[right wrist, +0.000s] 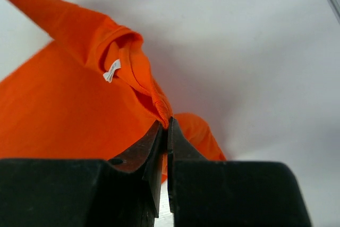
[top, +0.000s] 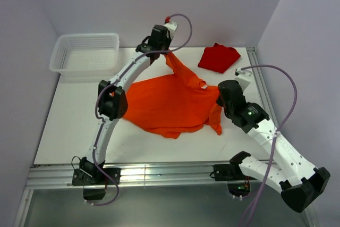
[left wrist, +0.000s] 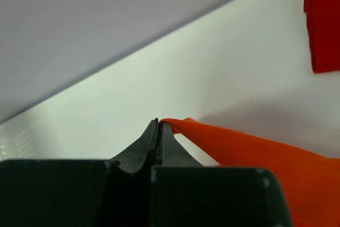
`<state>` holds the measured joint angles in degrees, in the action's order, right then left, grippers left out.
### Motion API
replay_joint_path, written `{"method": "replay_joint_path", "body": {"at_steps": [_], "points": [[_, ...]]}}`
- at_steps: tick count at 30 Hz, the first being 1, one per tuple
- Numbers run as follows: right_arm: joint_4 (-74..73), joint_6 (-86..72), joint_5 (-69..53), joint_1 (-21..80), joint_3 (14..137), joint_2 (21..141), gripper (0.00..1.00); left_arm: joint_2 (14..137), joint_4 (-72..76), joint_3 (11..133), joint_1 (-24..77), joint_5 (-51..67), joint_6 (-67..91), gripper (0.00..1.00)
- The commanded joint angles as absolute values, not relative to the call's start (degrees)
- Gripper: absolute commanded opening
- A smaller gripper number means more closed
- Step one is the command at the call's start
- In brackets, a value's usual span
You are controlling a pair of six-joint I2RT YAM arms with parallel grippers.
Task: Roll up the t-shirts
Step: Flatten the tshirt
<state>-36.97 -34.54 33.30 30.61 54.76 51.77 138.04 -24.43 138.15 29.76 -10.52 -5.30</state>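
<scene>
A bright orange t-shirt lies partly spread on the white table, stretched up between both arms. My left gripper is shut on one corner of it at the back, the cloth running taut to the right from the fingertips. My right gripper is shut on the ribbed edge beside the collar; a small white neck label shows inside the collar. A darker red t-shirt lies folded at the back right, apart from both grippers.
A white mesh basket stands at the back left corner. Pale walls close the back and both sides. A metal rail runs along the near edge by the arm bases.
</scene>
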Motion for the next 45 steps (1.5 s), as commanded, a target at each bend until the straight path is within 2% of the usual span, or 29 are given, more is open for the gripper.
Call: {"method": "replay_joint_path", "body": {"at_steps": [1,2,5,8,9,12,15,19,22,25,26,29,32,37,45], "points": [[-37.6,-41.9,36.0,28.0,52.0,52.9,0.0,138.6,-21.7,141.9,31.4,-13.7,-7.8,0.0],[-37.7,-42.3,35.8,27.2,51.7,54.4,0.0,138.9,-22.0,141.2,31.6,-13.2,-7.9,0.0],[-37.9,-43.7,35.8,26.5,51.5,57.5,0.0,137.7,-22.8,139.0,31.7,-12.0,-8.3,0.15],[-37.2,-43.5,34.7,25.5,51.8,59.7,0.0,135.2,-24.5,137.0,31.4,-9.8,-8.8,0.34],[-36.8,-43.3,34.0,24.7,52.1,60.1,0.0,134.6,-25.2,137.0,30.9,-8.2,-8.7,0.45],[-36.5,-42.6,32.9,23.4,53.4,62.3,0.0,131.8,-29.4,136.9,29.8,-4.7,-9.2,0.65],[-36.5,-41.8,31.3,21.0,55.2,64.6,0.0,128.6,-32.6,134.5,29.2,-1.7,-11.0,0.76],[-35.6,-40.7,28.6,17.8,56.6,66.7,0.0,124.5,-39.1,131.5,28.2,5.1,-11.4,0.77],[-34.6,-39.9,25.9,14.9,57.0,68.1,0.0,118.8,-45.6,125.9,26.4,11.7,-11.5,0.71],[-33.7,-39.2,24.5,12.9,57.0,69.2,0.0,108.4,-46.1,111.3,25.6,15.9,-14.3,0.67],[-33.3,-39.1,24.0,12.6,57.0,69.8,0.0,102.6,-45.6,102.5,25.7,16.3,-14.7,0.67],[-33.0,-38.6,23.3,11.6,57.8,71.3,0.0,92.1,-42.1,85.9,27.2,14.9,-15.4,0.65],[-32.9,-38.1,22.6,11.3,59.1,73.1,0.0,83.6,-37.3,72.0,31.7,10.8,-14.2,0.65],[-33.2,-37.4,21.3,11.2,61.0,75.3,0.0,76.6,-31.6,57.9,44.4,2.0,-9.7,0.66],[-34.3,-36.7,20.0,11.2,62.4,75.9,0.0,79.3,-30.2,52.9,58.8,-0.5,-8.9,0.66]]}}
